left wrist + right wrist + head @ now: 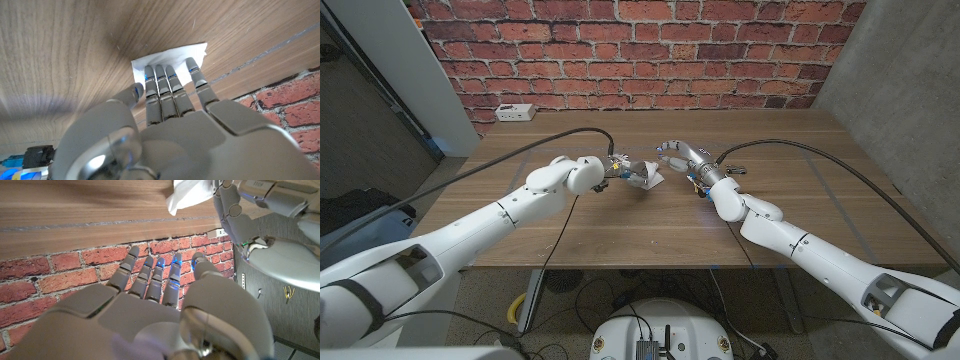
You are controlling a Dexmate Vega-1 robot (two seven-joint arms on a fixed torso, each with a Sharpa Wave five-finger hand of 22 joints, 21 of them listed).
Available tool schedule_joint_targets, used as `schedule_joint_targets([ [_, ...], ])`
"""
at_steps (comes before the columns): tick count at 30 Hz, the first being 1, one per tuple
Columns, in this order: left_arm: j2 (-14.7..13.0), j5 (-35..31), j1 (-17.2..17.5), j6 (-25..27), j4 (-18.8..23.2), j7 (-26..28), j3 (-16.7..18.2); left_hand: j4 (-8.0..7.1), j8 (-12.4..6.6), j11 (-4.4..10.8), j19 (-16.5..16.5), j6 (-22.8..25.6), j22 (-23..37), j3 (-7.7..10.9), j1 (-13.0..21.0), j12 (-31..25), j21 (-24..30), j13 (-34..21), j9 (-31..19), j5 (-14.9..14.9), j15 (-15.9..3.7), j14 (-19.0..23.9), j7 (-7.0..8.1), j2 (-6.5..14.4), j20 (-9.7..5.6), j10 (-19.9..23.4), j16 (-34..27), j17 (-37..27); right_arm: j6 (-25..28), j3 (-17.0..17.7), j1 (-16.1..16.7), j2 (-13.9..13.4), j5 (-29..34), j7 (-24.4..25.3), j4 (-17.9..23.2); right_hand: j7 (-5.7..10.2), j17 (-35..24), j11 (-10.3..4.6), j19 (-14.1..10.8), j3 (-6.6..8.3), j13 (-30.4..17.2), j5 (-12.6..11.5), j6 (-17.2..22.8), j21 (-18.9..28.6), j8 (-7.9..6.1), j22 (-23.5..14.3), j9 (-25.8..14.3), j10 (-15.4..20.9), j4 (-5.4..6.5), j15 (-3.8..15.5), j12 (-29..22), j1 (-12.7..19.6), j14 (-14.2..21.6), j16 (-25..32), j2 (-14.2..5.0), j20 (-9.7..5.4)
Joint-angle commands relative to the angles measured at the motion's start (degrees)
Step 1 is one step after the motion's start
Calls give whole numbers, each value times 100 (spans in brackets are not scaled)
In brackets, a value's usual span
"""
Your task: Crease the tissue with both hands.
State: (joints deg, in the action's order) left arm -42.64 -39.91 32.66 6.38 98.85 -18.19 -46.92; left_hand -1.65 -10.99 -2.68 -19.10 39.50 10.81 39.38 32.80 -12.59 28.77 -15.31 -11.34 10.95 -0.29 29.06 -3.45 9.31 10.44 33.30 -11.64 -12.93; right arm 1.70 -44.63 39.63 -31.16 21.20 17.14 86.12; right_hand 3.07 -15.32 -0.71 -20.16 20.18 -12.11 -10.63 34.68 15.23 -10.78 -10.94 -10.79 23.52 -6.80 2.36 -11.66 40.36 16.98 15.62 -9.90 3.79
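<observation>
A white tissue (646, 176) lies partly folded near the middle of the wooden table (780, 215), with one part standing up off the wood. My left hand (603, 172) reaches it from the left. In the left wrist view its fingers (167, 82) lie stretched out side by side and press on the tissue (175, 54), the thumb beside its edge. My right hand (677, 155) hovers just right of the tissue, fingers loosely curved and holding nothing. The right wrist view shows that hand (160, 305), with the tissue (187, 194) beyond it beside the left hand's fingers (231, 211).
A white socket box (515, 112) sits at the table's back left corner. Black cables (790, 146) run over the table along both arms. A brick wall (640, 50) stands behind the table's far edge.
</observation>
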Motion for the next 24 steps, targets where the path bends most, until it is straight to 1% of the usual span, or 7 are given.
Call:
schedule_joint_targets([
  [1, -92, -55, 452, 205, 324, 932, 275, 11, -63, 5, -109, 174, 41, -103, -124, 25, 37, -35, -26, -22, -31, 101, 8, 16, -17, -59, -94, -45, -65, -9, -7, -33, -15, -41, -1, 16, -14, -6, -22, 12, -20, -44, -9, -8, -12, -10, -25, -15, -23, 329, -13, 20, 2, 43, 6, 12],
  [4, -89, -67, 492, 313, 362, 926, 289, 36, -111, 13, -389, 318, 75, -211, -211, -105, 178, -63, -37, -12, -25, 467, -44, 98, -143, 189, -347, -170, -69, 0, 5, -45, -17, -42, 22, 14, -11, 1, -24, 11, -20, -44, -14, -8, -12, -10, -24, -17, -35, 327, -13, 27, 6, 43, 20, 15],
  [6, -90, -125, 495, 425, 404, 854, 270, 79, -154, 15, -644, 448, 110, -268, -244, -257, 326, -122, -48, 6, -102, 819, -67, 159, -266, 507, -639, -371, -90, 5, 9, -53, -20, -42, 26, 12, -11, 3, -23, 12, -20, -44, -14, -9, -12, -10, -24, -12, -39, 325, -16, 29, 6, 44, 23, 14],
  [7, -93, -146, 482, 477, 420, 773, 253, 96, -181, 59, -735, 528, 121, -283, -252, -311, 383, -148, -53, 12, -146, 944, -95, 166, -275, 620, -753, -458, -87, 8, 12, -51, -21, -41, 26, 13, -10, 2, -24, 13, -20, -44, -16, -8, -12, -10, -24, -15, -44, 326, -15, 33, 4, 43, 25, 16],
  [10, -79, -168, 454, 584, 404, 640, 218, 82, -254, 50, -969, 743, 137, -293, -303, -420, 515, -199, -63, 20, -150, 1142, -178, 162, -332, 852, -904, -569, -127, 22, 22, -54, -58, -55, 24, 14, -11, -1, -23, 14, -20, -45, -14, -9, -14, -10, -24, -15, -47, 328, -16, 34, 2, 44, 25, 15],
  [12, -77, -198, 448, 620, 367, 640, 198, 72, -263, 45, -1013, 771, 139, -293, -325, -440, 542, -214, -66, 21, -133, 1212, -191, 153, -352, 892, -943, -591, -149, 26, 27, -54, -60, -45, 19, 10, -12, 1, -23, 14, -20, -45, -17, -10, -14, -10, -24, -20, -48, 329, -14, 33, 1, 45, 25, 13],
  [24, -13, -266, 261, 714, 135, 395, 50, 80, -249, 22, -930, 761, 135, -265, -388, -415, 540, -262, -81, 30, -144, 1096, -208, 92, -358, 799, -877, -592, -108, 37, 32, -40, -46, -56, 42, 11, -11, 4, -28, 15, -19, -45, -22, -10, -17, -11, -24, -16, -69, 324, -20, 42, 0, 48, 41, 18],
])
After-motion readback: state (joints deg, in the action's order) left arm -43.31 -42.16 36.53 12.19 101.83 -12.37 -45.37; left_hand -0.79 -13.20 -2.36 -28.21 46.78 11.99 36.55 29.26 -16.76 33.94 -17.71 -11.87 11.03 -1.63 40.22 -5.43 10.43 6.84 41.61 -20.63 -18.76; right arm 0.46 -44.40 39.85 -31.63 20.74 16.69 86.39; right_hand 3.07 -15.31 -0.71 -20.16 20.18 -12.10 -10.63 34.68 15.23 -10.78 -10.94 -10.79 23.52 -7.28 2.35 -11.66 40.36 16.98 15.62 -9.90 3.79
